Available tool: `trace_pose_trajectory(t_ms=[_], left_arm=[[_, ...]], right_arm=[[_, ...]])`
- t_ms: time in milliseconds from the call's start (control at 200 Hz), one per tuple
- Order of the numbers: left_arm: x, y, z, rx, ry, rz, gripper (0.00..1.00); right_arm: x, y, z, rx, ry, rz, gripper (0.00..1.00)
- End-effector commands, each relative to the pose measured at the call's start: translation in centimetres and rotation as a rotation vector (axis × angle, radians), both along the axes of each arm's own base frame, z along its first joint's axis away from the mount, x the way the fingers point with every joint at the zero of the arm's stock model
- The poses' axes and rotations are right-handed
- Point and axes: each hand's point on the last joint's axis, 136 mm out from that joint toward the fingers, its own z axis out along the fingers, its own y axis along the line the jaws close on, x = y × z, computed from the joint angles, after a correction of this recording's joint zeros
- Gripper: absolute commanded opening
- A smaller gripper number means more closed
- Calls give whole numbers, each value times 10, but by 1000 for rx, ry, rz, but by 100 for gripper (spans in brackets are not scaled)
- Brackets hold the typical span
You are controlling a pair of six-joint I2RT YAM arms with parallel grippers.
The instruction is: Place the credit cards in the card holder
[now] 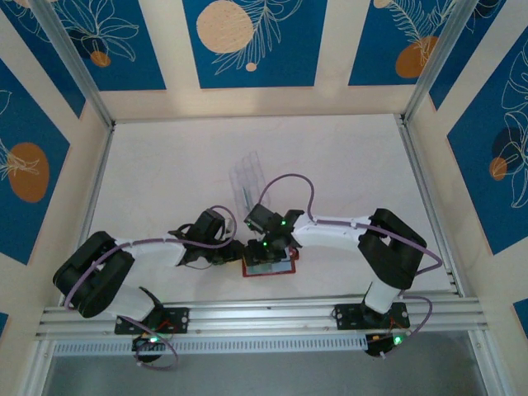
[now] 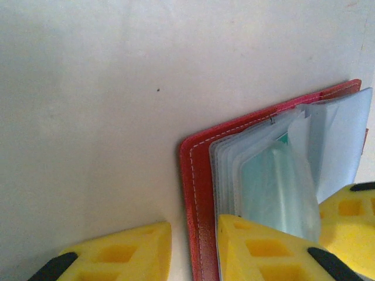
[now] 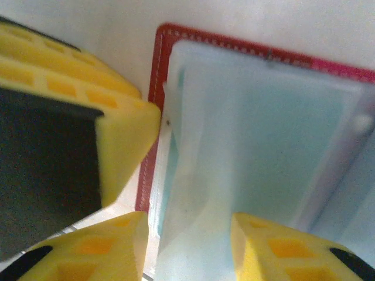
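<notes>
The red card holder [image 1: 269,270] lies open on the table near the front edge, its clear sleeves fanned up. In the left wrist view a teal credit card [image 2: 275,181] sits inside one sleeve; it also shows pale teal through the plastic in the right wrist view [image 3: 263,152]. My left gripper [image 2: 194,225] straddles the holder's stitched red edge [image 2: 196,193], one finger on the table, the other on the sleeves, with a gap showing. My right gripper [image 3: 188,219] stands open over a raised sleeve, close beside the left gripper's finger [image 3: 126,126].
A clear plastic case [image 1: 246,177] stands a little behind the two grippers. White table surface [image 1: 346,165] stretches to the back and to both sides. Metal frame rails [image 1: 247,318] run along the front edge.
</notes>
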Motion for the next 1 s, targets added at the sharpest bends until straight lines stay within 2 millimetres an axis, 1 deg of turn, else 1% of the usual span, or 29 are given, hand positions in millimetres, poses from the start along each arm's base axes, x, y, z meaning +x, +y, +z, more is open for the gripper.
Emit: trace_pose_trajectory(t_ms=[0,75,280,445,685,760,805,905,995], left_arm=[[-21,-12,-28,-15,40,-65,29],[-20,-11,-28,-14,39,-65,29],[-21,-8,-28,-4,38,-63,29],[-21,-9,-30,-5,42,-65,29],[-21,-8,-31,1,44,-66,29],[-20,-8,-31,0,43,-66,29],[-21,-8,-31,1,44,-66,29],[-20,-8,-31,0,43,-65,29],[-20,-8,-31,-1,43,-64,29]], right_arm=[[1,-7,3,-78,-33,0,37],[5,-13,2,-114,-54,-15,31],[11,-28,8,-176,-103,-48,25],[11,-34,12,-189,-115,-53,18],[13,-41,18,-197,-134,-68,17],[12,-37,20,-182,-134,-60,17],[11,-33,21,-164,-132,-52,14],[8,-18,23,-98,-120,-22,9],[8,-7,24,-55,-107,-7,9]])
